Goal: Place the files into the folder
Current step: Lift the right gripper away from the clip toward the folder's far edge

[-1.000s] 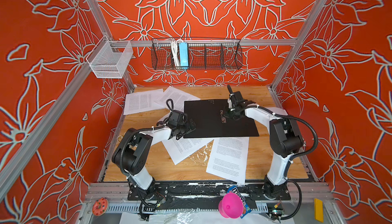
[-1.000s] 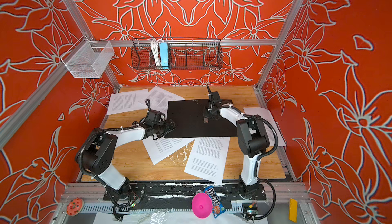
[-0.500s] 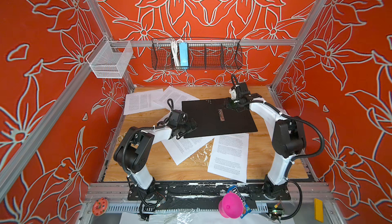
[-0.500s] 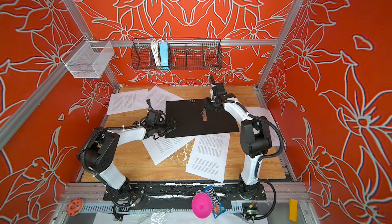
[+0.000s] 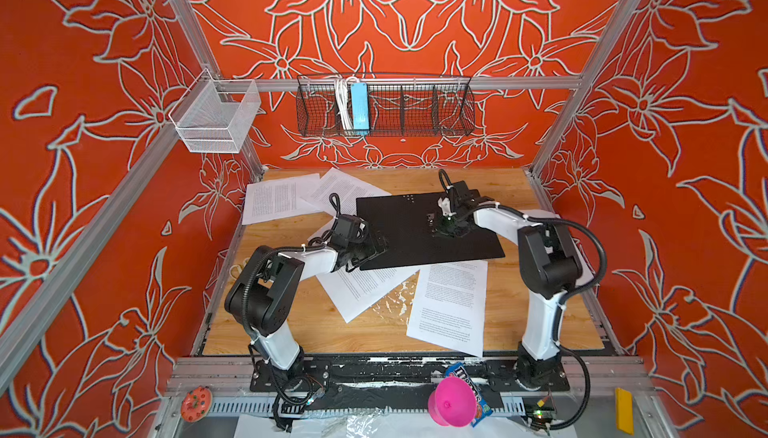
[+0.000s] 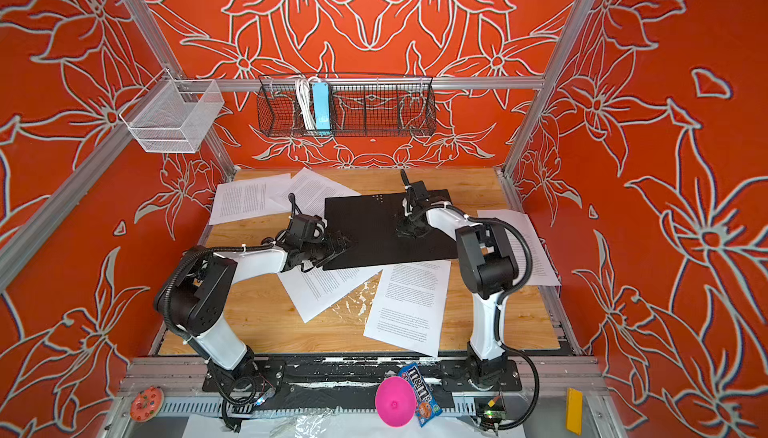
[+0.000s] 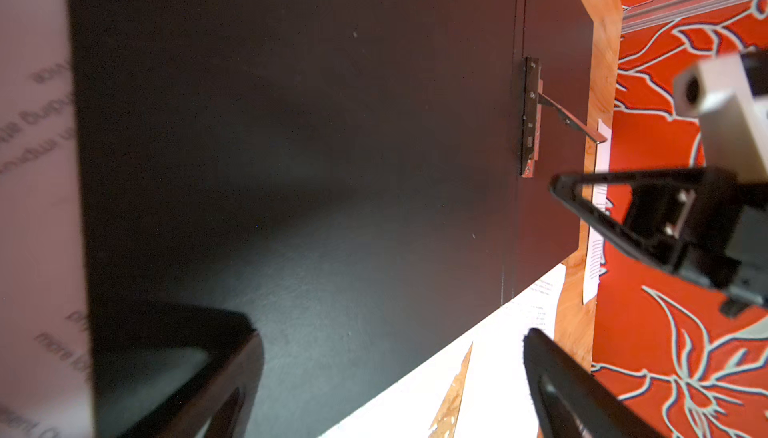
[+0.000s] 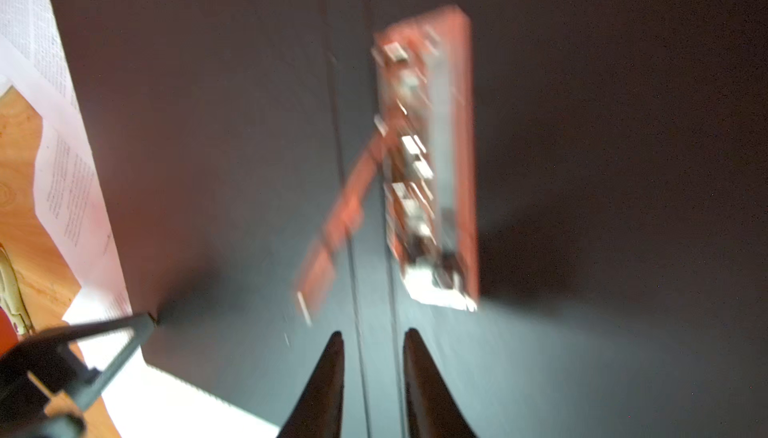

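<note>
Both grippers sit over the open folder (image 5: 399, 224): left gripper (image 5: 374, 249), jaws wide apart, astride its corner; right gripper (image 8: 371, 336), jaws narrowly apart, just short of the spine clip (image 8: 432, 157).

Orange-red walls (image 5: 415, 8) with white flower outlines enclose a light wooden surface (image 5: 291, 324). A black wire basket (image 5: 415, 112) and a white mesh basket (image 5: 216, 124) hang from aluminium rails (image 5: 519, 82).

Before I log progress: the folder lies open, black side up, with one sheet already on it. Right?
No. The folder lies open, black side up, but no sheet is on it: both top views show its black face bare of paper, the sheets beside or under it.
</note>
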